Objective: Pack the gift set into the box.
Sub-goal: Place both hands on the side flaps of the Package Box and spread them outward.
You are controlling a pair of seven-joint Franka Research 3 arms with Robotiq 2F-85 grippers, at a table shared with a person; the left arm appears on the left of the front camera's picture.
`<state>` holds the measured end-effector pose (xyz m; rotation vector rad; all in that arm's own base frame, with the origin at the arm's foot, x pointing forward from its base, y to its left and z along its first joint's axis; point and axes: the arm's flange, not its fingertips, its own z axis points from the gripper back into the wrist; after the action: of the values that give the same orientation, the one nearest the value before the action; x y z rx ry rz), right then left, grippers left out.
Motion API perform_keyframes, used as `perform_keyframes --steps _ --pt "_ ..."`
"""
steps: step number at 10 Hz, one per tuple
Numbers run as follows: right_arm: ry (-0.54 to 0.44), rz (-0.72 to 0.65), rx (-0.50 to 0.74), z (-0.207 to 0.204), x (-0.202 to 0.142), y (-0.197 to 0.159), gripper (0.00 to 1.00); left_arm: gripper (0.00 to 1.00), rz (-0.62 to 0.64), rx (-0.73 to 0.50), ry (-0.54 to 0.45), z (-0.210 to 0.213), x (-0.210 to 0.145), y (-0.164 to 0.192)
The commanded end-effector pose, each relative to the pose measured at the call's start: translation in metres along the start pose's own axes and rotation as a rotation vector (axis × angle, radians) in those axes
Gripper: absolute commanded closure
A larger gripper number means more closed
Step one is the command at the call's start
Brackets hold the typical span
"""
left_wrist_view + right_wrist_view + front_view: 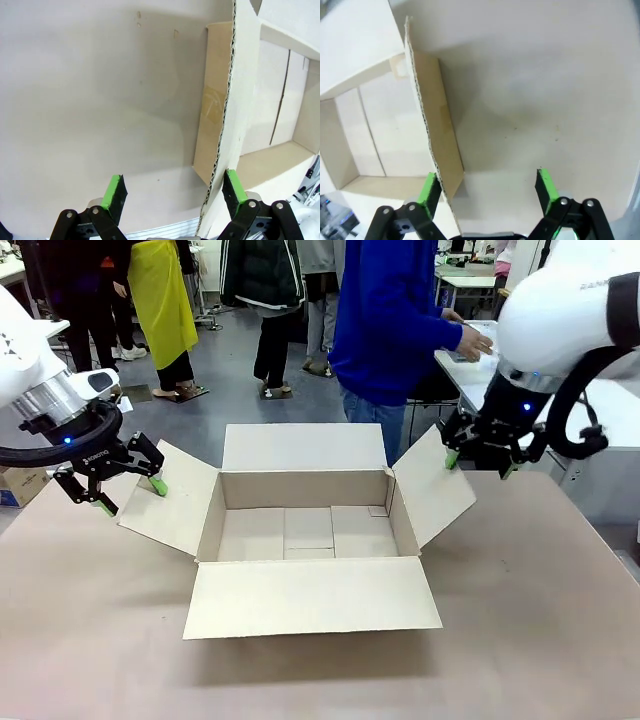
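Observation:
The box (305, 488), a large brown carton, stands open in the middle of the table with all four flaps spread and nothing inside. My left gripper (128, 488) is open at the outer edge of the left flap (170, 502). In the left wrist view that flap's corrugated edge (225, 115) runs between the fingers of the gripper (175, 190), close to the right one. My right gripper (478, 462) is open at the right flap (435, 490). Its own view shows the gripper (487, 186) with the flap edge (437, 125) beside the left finger. The gift set is out of view.
A person in a blue top (385, 320) stands past the box's far flap, one hand (470, 340) on a white table (470, 380) at the back right. A small carton (20, 485) sits on the floor at far left. The brown tabletop (540, 620) spreads around the box.

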<state>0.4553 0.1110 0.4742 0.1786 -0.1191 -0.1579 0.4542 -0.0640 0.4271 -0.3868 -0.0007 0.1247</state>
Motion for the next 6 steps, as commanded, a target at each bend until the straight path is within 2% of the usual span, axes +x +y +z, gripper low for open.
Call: perform_keyframes --steps 1,6 --pt "-0.025 -0.003 -0.068 0.0109 0.0013 0.0158 0.0 0.0 0.01 0.019 -0.009 0.0014 -0.0018 -0.0005" --pt "-0.025 -0.003 -0.068 0.0109 0.0013 0.0158 0.0 0.0 0.01 0.019 -0.009 0.0014 -0.0018 -0.0005"
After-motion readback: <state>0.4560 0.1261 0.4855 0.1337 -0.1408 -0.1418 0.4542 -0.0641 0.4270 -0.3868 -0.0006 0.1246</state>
